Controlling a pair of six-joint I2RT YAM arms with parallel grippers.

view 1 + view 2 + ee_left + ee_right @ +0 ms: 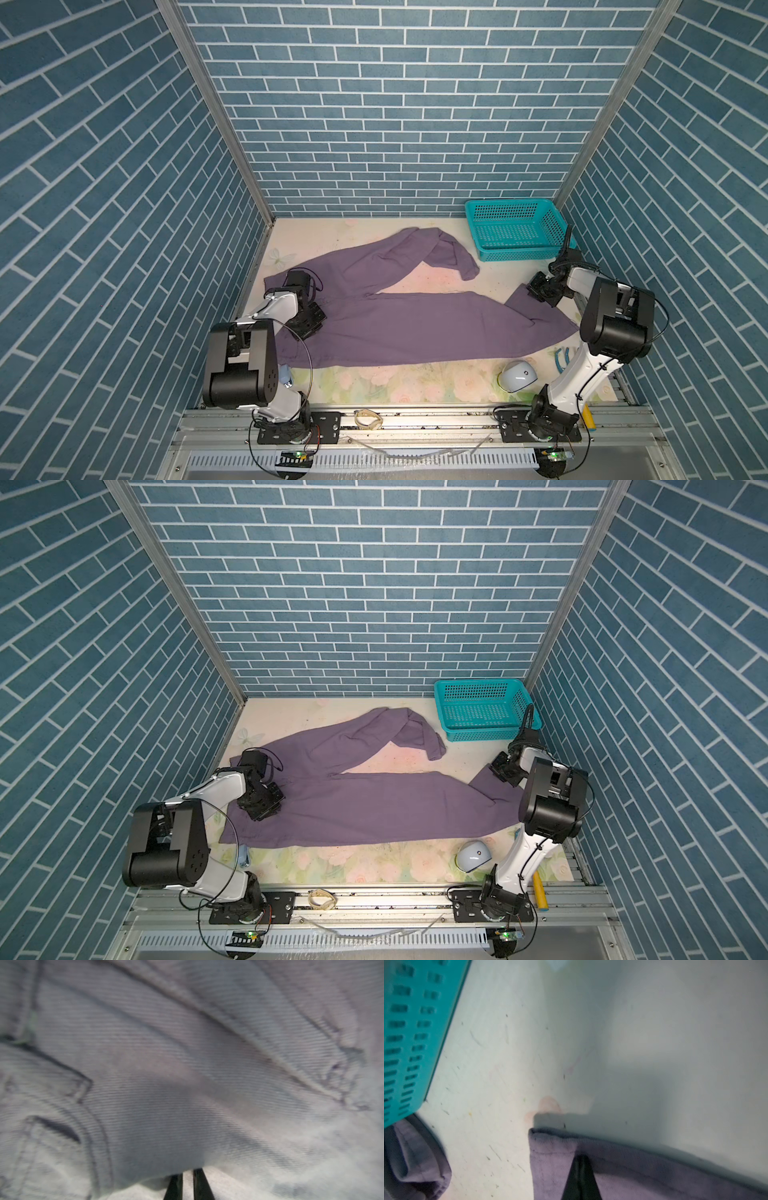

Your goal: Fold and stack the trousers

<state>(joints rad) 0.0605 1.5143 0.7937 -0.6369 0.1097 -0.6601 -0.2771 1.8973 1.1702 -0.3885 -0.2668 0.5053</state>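
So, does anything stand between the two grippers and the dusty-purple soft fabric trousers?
Nothing visible does. The left gripper is over the dusty-purple soft fabric trousers near the waist end, and the right gripper pinches a leg hem. The teal perforated plastic basket stands in the far right corner, away from both grippers.

Blurred trousers [187, 1064] fabric between tool [188, 1174] tips

Trousers [415, 324] spread across the mat [374, 386] — bare passage in the wedge between the legs and along the front strip; teal basket [523, 252] fills far right corner — white domed object [517, 375] sits front right
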